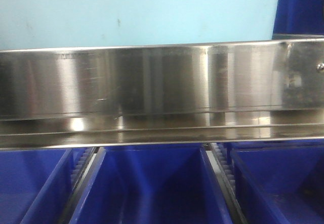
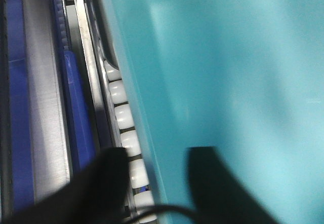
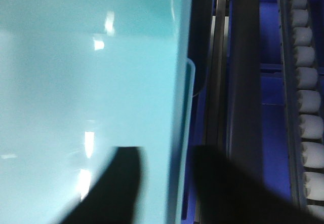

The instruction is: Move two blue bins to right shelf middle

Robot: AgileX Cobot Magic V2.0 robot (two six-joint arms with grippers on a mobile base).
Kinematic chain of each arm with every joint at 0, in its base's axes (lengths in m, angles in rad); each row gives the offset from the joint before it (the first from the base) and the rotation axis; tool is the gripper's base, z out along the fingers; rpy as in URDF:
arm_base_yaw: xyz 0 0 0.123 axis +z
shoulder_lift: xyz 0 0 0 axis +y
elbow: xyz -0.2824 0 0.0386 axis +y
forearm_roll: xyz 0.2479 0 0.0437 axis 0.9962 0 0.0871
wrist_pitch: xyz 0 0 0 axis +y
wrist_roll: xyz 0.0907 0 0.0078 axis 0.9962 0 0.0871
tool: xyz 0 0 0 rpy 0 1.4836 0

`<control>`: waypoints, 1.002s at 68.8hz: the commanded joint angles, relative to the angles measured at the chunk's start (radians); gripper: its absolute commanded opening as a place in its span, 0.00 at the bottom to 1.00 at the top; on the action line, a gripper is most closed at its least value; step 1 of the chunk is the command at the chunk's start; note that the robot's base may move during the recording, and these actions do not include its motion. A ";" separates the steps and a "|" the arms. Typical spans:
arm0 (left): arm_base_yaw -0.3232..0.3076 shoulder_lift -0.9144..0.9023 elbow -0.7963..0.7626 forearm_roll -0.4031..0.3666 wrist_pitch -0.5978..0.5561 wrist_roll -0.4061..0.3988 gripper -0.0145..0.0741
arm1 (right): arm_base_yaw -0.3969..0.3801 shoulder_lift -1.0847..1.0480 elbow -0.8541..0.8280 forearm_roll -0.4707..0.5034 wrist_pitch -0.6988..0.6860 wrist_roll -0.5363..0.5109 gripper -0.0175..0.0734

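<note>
Left fingers (image 2: 104, 183) and right fingers (image 3: 119, 183) each straddled a wall of the pale blue bin (image 1: 136, 11), narrowly apart; whether they clamped it was unclear.

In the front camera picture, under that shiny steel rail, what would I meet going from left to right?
Left dark blue bin → roller track → middle dark blue bin → second roller track → right dark blue bin.

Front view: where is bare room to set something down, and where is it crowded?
Free: the open insides of the left bin, middle bin and right bin below the steel rail. Crowded: roller gaps between them; the teal bin fills the space above.
</note>
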 commanded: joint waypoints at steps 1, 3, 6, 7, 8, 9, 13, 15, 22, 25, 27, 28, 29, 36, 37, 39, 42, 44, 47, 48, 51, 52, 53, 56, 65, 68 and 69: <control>-0.001 -0.010 -0.005 0.003 -0.007 0.007 0.62 | -0.004 -0.022 0.001 -0.018 -0.019 -0.007 0.70; -0.001 -0.012 -0.005 0.003 -0.007 0.007 0.67 | -0.004 -0.027 0.001 -0.018 -0.019 -0.007 0.77; -0.001 -0.014 -0.005 0.003 -0.007 0.007 0.73 | -0.004 -0.034 0.001 -0.018 -0.019 -0.007 0.83; -0.001 -0.016 -0.005 0.003 -0.007 0.007 0.75 | -0.004 -0.036 0.001 -0.019 -0.019 -0.007 0.82; -0.001 -0.017 -0.005 0.003 -0.007 0.007 0.77 | -0.004 -0.039 0.001 -0.019 -0.019 -0.007 0.82; -0.001 -0.019 -0.005 0.003 -0.007 0.007 0.78 | -0.004 -0.039 0.001 -0.019 -0.019 -0.007 0.82; -0.001 -0.027 -0.005 0.003 -0.007 0.007 0.79 | -0.004 -0.051 0.001 -0.019 -0.019 -0.007 0.80; -0.001 -0.034 -0.005 0.003 -0.007 0.007 0.79 | -0.004 -0.058 0.001 -0.019 -0.019 -0.007 0.79; -0.001 -0.059 -0.005 0.013 -0.007 0.007 0.78 | -0.004 -0.073 0.001 -0.019 -0.019 -0.007 0.78; -0.001 -0.070 -0.005 0.024 -0.007 0.007 0.77 | -0.004 -0.081 0.003 -0.014 -0.019 -0.007 0.78; -0.001 -0.078 -0.003 0.027 -0.007 0.007 0.77 | -0.004 -0.085 0.008 -0.005 -0.019 -0.007 0.78; -0.001 -0.082 -0.003 0.029 -0.007 0.007 0.77 | -0.004 -0.088 0.012 0.001 -0.019 -0.007 0.78; -0.001 -0.087 0.000 0.029 -0.007 0.007 0.76 | -0.002 -0.090 0.018 0.003 -0.019 -0.007 0.78; 0.004 -0.112 0.033 0.026 -0.007 0.007 0.76 | -0.002 -0.102 0.072 0.007 -0.019 -0.007 0.78; 0.004 -0.115 0.040 0.024 -0.007 0.007 0.76 | -0.002 -0.103 0.081 0.007 -0.019 -0.007 0.78; 0.004 -0.120 0.060 0.020 -0.007 0.005 0.76 | -0.002 -0.102 0.102 0.007 -0.019 -0.009 0.78; 0.004 -0.129 0.088 0.011 -0.007 0.001 0.76 | -0.002 -0.102 0.140 0.007 -0.019 -0.009 0.78; 0.004 -0.130 0.108 0.000 -0.009 0.001 0.76 | -0.002 -0.102 0.163 0.007 -0.019 -0.009 0.78; 0.004 -0.131 0.141 -0.020 -0.026 0.001 0.76 | -0.002 -0.102 0.199 0.010 -0.019 -0.009 0.78; 0.004 -0.131 0.152 -0.026 -0.034 0.001 0.76 | -0.002 -0.102 0.211 0.013 -0.019 -0.009 0.78; 0.004 -0.131 0.194 -0.041 -0.049 0.001 0.76 | 0.000 -0.102 0.245 0.025 -0.019 -0.009 0.78; 0.004 -0.131 0.207 -0.045 -0.057 0.001 0.76 | 0.000 -0.102 0.255 0.027 -0.019 -0.009 0.78; 0.004 -0.131 0.221 -0.048 -0.066 -0.001 0.76 | 0.003 -0.102 0.270 0.027 -0.019 -0.009 0.78; 0.004 -0.131 0.262 -0.053 -0.100 -0.001 0.76 | 0.007 -0.102 0.293 0.030 -0.019 -0.009 0.78; 0.004 -0.131 0.388 -0.079 -0.203 -0.001 0.76 | 0.016 -0.102 0.370 0.038 -0.078 -0.009 0.78; 0.004 -0.131 0.422 -0.087 -0.231 -0.001 0.76 | 0.016 -0.102 0.388 0.038 -0.097 -0.009 0.78; 0.004 -0.131 0.431 -0.087 -0.238 -0.001 0.76 | 0.016 -0.102 0.395 0.038 -0.107 -0.009 0.78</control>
